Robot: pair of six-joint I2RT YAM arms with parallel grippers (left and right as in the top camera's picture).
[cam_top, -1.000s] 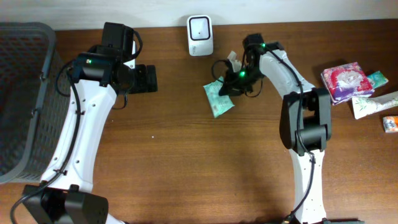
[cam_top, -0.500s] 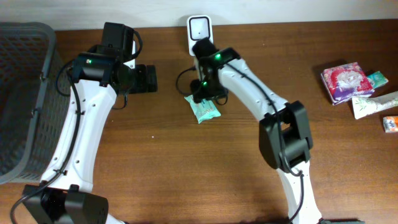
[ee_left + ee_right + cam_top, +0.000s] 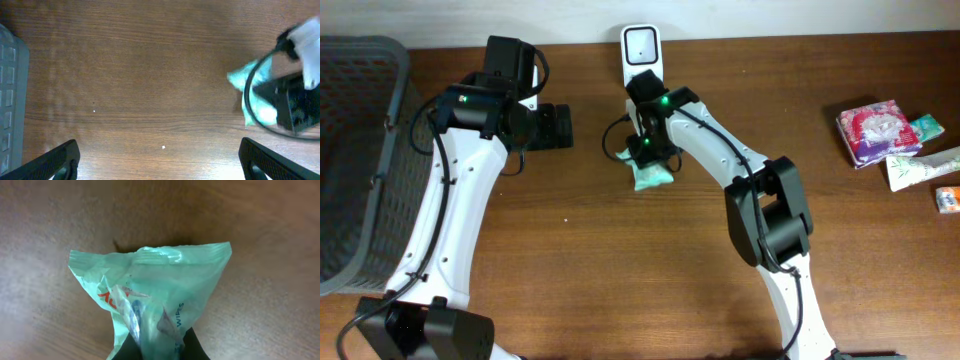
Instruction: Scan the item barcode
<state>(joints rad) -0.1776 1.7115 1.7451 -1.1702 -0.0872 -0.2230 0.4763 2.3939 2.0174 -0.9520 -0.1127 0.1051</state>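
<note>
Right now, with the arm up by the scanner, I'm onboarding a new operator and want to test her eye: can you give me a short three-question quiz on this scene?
1. True or false: the right end effector is shut on the green wipes packet.
2. Where does the white barcode scanner stand? A, at the back edge of the table, beyond the packet; B, in the grey basket; C, beside the pink packet.
3. Fill in: the left end effector is ___ and holds nothing.
Key: 1 true; 2 A; 3 open.
</note>
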